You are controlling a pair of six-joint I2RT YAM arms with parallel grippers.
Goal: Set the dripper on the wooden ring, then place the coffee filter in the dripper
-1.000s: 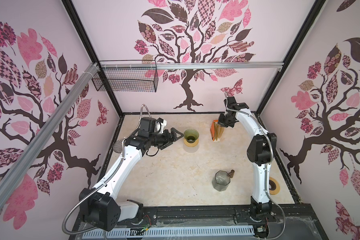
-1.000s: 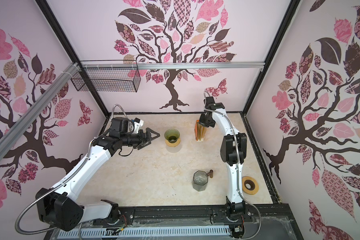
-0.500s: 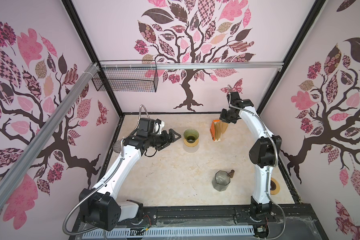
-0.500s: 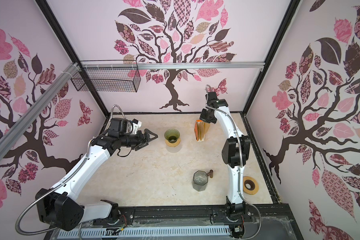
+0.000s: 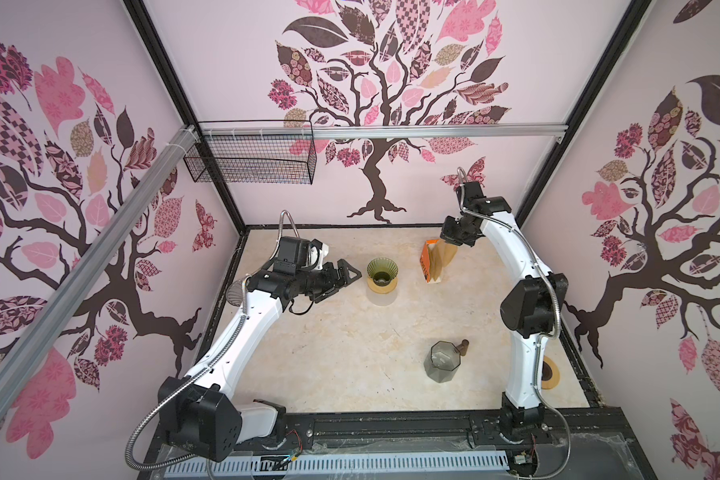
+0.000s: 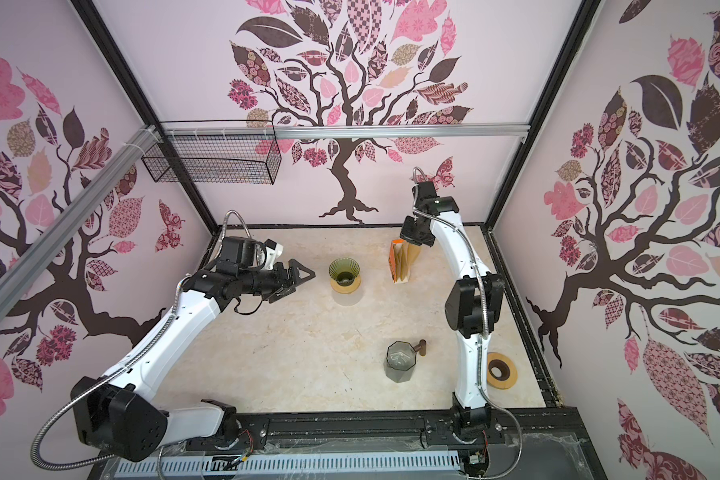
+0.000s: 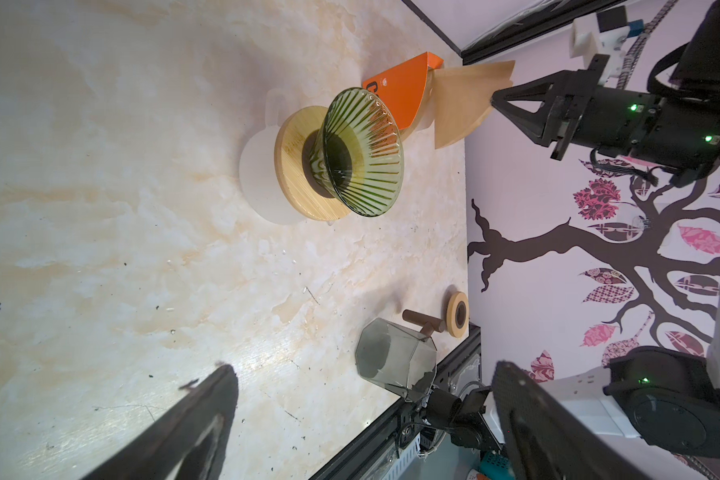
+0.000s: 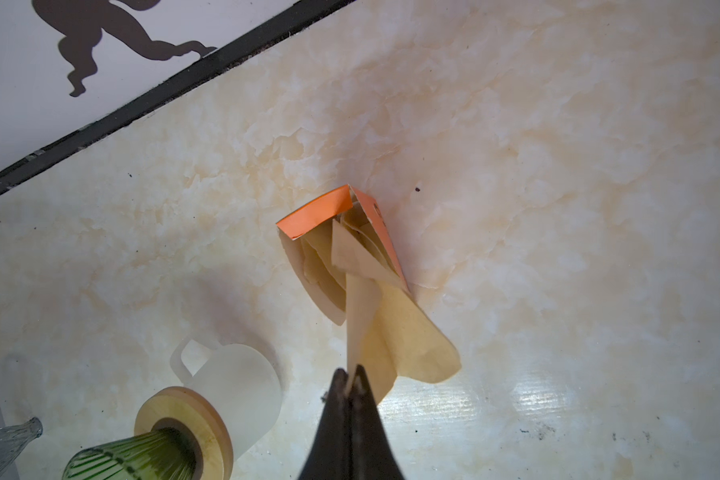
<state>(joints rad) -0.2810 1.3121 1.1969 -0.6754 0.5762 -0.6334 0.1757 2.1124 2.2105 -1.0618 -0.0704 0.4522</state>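
The green ribbed glass dripper (image 5: 382, 270) (image 6: 344, 269) (image 7: 364, 151) sits on a wooden collar over a frosted white mug, at the back middle of the table. To its right an orange filter box (image 5: 425, 259) (image 8: 316, 212) stands upright. My right gripper (image 5: 449, 240) (image 8: 350, 370) is shut on the top edge of a tan coffee filter (image 5: 447, 255) (image 7: 462, 104) (image 8: 400, 332). The filter hangs clear of the box, its lower edge above the other filters. Just left of the dripper, my left gripper (image 5: 352, 272) (image 7: 364, 368) stands open and holds nothing.
A smoky glass carafe (image 5: 443, 361) with a brown handle stands front right. A wooden ring (image 5: 551, 374) lies by the right arm's base. A wire basket (image 5: 250, 160) hangs on the back-left rail. The back wall is close behind the box.
The right arm has lifted, drawing the pinched filter further up out of the orange box. The left gripper has stayed open beside the dripper, hardly moving.
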